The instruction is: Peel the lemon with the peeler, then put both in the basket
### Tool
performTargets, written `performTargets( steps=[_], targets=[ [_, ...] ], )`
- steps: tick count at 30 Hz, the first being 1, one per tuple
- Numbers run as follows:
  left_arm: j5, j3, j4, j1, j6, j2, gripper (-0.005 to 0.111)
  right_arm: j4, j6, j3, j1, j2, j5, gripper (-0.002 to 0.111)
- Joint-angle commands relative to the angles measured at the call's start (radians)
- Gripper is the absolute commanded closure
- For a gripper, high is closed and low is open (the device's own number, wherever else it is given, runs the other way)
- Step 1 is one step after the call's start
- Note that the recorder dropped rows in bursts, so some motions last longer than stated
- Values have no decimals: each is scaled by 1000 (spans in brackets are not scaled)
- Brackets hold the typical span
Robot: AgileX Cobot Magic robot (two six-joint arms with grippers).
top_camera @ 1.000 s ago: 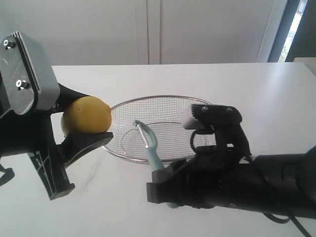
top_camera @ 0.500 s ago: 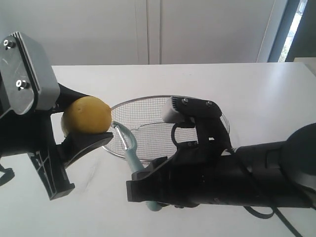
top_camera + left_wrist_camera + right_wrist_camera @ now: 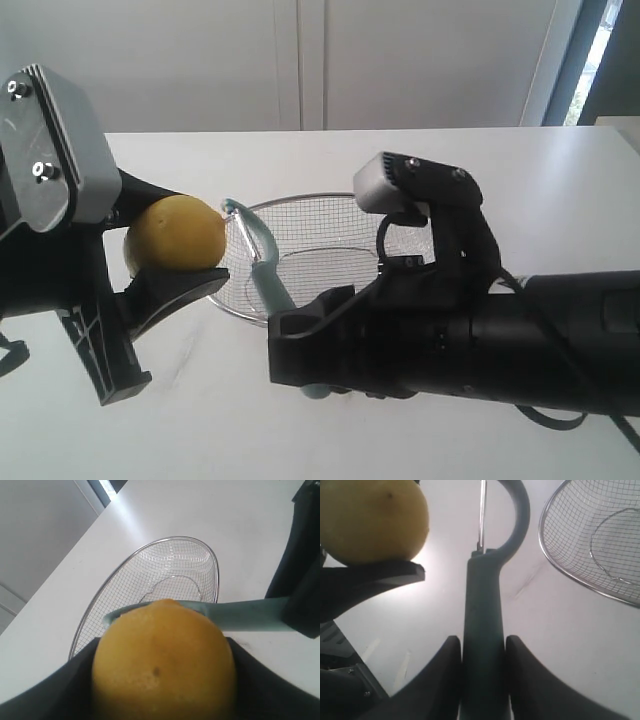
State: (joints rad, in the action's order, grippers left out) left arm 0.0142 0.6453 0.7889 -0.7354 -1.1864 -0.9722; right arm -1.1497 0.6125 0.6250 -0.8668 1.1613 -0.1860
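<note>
The yellow lemon (image 3: 175, 233) hangs above the table at the left, with my left gripper (image 3: 160, 250) shut on it; it fills the left wrist view as the lemon (image 3: 164, 664). My right gripper (image 3: 315, 345) is shut on the handle of the teal peeler (image 3: 262, 270), seen close as the peeler (image 3: 482, 615). The peeler's hooked head reaches the lemon's far upper side and looks to touch it. The wire-mesh basket (image 3: 330, 205) stands on the table behind both, with nothing in it.
The white table (image 3: 540, 190) stretches back to a pale wall. The black right arm (image 3: 520, 340) lies across the near right part of the table. The left arm's grey housing (image 3: 60, 150) rises at the far left.
The right gripper carried the peeler leftward and upward from in front of the basket to the lemon's side. The left gripper and the lemon held still.
</note>
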Motion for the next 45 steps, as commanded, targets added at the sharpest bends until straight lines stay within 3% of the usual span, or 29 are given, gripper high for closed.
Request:
performTargets(
  steps=[1, 22, 29, 36, 45],
  targets=[
    [1, -4, 13, -5, 2, 7, 107, -5, 11, 7, -4, -23, 9, 108],
    [3, -4, 13, -5, 2, 7, 107, 1, 65, 7, -4, -256, 19, 108],
    [5, -4, 13, -5, 2, 7, 107, 49, 69, 3, 4, -326, 150, 108],
    [11, -4, 13, -5, 2, 7, 107, 51, 184, 15, 108, -266, 203, 108],
    [15, -4, 13, -5, 2, 7, 107, 51, 466, 160, 255, -7, 274, 108]
  ],
)
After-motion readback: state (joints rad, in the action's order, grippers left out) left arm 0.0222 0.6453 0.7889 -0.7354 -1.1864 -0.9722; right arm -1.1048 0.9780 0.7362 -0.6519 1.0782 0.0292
